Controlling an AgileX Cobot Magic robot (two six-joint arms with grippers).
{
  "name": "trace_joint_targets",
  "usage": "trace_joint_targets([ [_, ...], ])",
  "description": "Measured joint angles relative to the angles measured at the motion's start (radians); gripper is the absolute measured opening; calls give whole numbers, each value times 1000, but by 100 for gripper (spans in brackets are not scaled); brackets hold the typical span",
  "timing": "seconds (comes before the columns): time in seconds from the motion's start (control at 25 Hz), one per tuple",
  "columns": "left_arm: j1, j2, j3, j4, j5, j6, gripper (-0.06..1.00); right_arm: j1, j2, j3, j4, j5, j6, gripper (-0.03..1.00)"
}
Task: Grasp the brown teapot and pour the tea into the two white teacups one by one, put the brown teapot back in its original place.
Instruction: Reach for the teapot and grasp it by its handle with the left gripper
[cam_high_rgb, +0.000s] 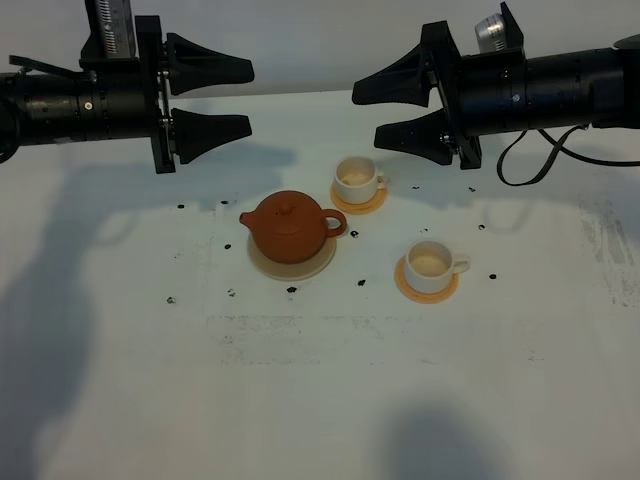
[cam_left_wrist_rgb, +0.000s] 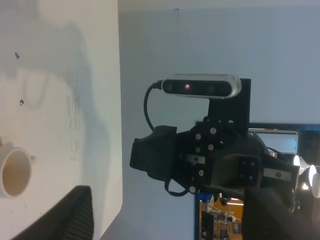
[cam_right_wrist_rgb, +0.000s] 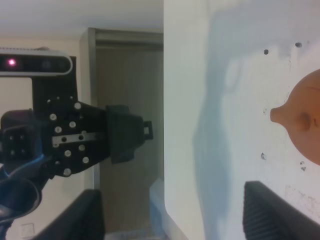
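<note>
**A:** Why is the layout like this?

**B:** Going from the front, the nearer white teacup (cam_high_rgb: 432, 261) sits right of centre on its orange coaster (cam_high_rgb: 404, 283). The brown teapot (cam_high_rgb: 290, 228) stands upright mid-frame, squarely on the beige coaster (cam_high_rgb: 262, 264), its resting spot. The farther white teacup (cam_high_rgb: 355, 177) is just behind and to the right, on a second orange coaster (cam_high_rgb: 374, 205). I'd judge the cups are grouped close to the pot so each pour is a short swing.

**A:** Which way does the pot point?

**B:** The spout points to frame left and the loop handle to frame right, so its long axis runs left to right across the white table (cam_high_rgb: 120, 380). The handle faces the cups' side, which probably suits the right arm.

**A:** And the grippers?

**B:** Both hover at the top of the frame, well apart from everything. The left gripper (cam_high_rgb: 248, 97) and right gripper (cam_high_rgb: 366, 113) face each other with jaws spread wide, holding nothing. Nothing is grasped yet.
</note>
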Motion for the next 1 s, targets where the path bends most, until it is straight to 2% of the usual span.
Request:
trace_joint_targets([
  [0.44, 0, 0, 0, 7, 0, 5, 62, 0, 0, 0, -32, -1, 0, 59],
  [0.6, 0, 0, 0, 26, -1, 45, 62, 0, 0, 0, -33, -8, -6, 59],
  [0.76, 0, 0, -3, 30, -1, 133, 62, 0, 0, -3, -33, -18, -52, 59],
  [0.88, 0, -4, -16, 31, -5, 220, 60, -4, 0, -7, -39, -28, -127, 59],
  [1.0, 0, -29, -35, 49, -22, 309, 57, -9, -14, -27, -92, -58, -187, 59],
])
